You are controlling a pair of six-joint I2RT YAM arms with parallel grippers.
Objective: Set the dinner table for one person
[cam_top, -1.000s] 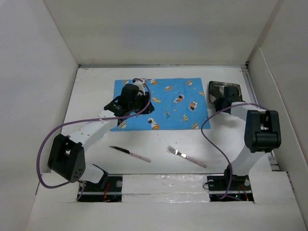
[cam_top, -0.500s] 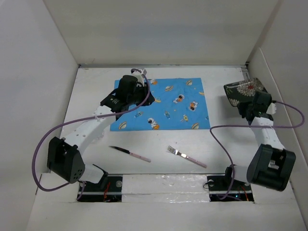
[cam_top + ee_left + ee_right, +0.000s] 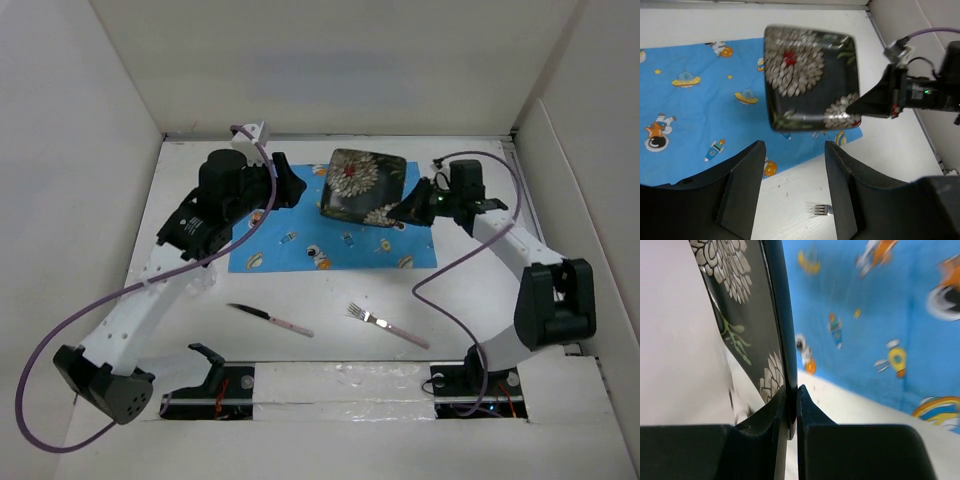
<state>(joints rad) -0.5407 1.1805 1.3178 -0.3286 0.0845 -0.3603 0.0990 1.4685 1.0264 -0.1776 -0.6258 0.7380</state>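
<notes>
A square dark plate (image 3: 362,186) with white flower prints hangs tilted above the right half of the blue cartoon placemat (image 3: 290,245) on the white dinner table (image 3: 470,290). My right gripper (image 3: 408,208) is shut on the plate's near right edge; in the right wrist view the plate rim (image 3: 776,315) is pinched between the jaws of the right gripper (image 3: 792,392). My left gripper (image 3: 285,185) hovers over the placemat's far left part, open and empty. In the left wrist view the left gripper (image 3: 795,150) faces the plate (image 3: 810,75) and placemat (image 3: 695,110).
A knife (image 3: 270,318) with a pink handle and a fork (image 3: 388,325) with a pink handle lie on the table in front of the placemat. The fork's tines (image 3: 820,209) show between my left fingers. White walls enclose the table on three sides.
The right arm carried the plate from the far right corner to above the placemat. The left gripper rose off the placemat, drew back left and opened.
</notes>
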